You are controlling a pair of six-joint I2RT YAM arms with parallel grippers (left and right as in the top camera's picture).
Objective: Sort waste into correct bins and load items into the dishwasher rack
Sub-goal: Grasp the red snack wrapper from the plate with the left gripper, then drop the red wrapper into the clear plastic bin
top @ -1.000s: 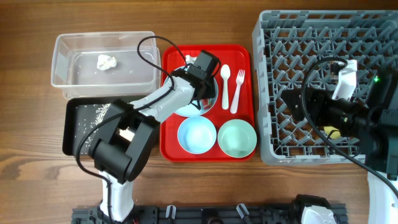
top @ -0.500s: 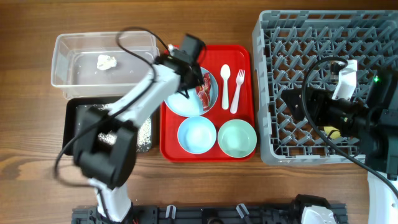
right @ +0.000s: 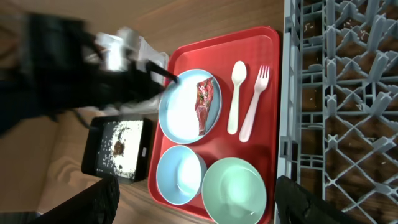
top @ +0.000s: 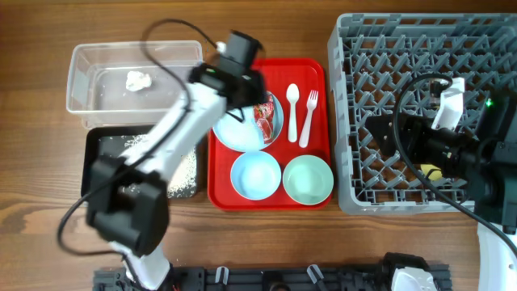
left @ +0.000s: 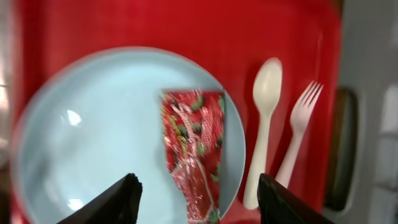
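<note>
- The wooden table (top: 48,242) is crowded. A red serving tray (top: 317,77) sits in the middle, the grey dishwasher rack (top: 347,48) is on one side, and a clear tub (top: 81,97) and a black tray (top: 90,162) are on the other.
- The left gripper (left: 198,199) hangs over the light blue plate (left: 93,143), its fingers spread wide with nothing between them. The red snack wrapper (left: 193,143) lies flat on the plate, off towards the rim nearest the white spoon (left: 264,112) and fork (left: 298,130).
- That flat lie looks to me like the main trouble. A thin film on a slick plate gives the fingertips little to bite, so they may close on air or skate the wrapper off the rim onto the spoon.
- If it comes down too hard, the fingers could press on the plate, tip it, or shove it into the small light blue bowl (top: 256,175) just beside it. The pale green bowl (top: 308,179) would be next in line.
- A finger landing outside the rim might catch the plate edge instead of the wrapper.
- Sorting could also go wrong. The tissue (top: 139,80) is in the clear tub and the crumbs (top: 186,170) are in the black tray, and the two bins touch, so a loosely held wrapper could easily fall in the wrong one.
- The right gripper (right: 199,205) is over the rack, also spread and empty, and well apart from all this. I see little chance of the arms meeting.
</note>
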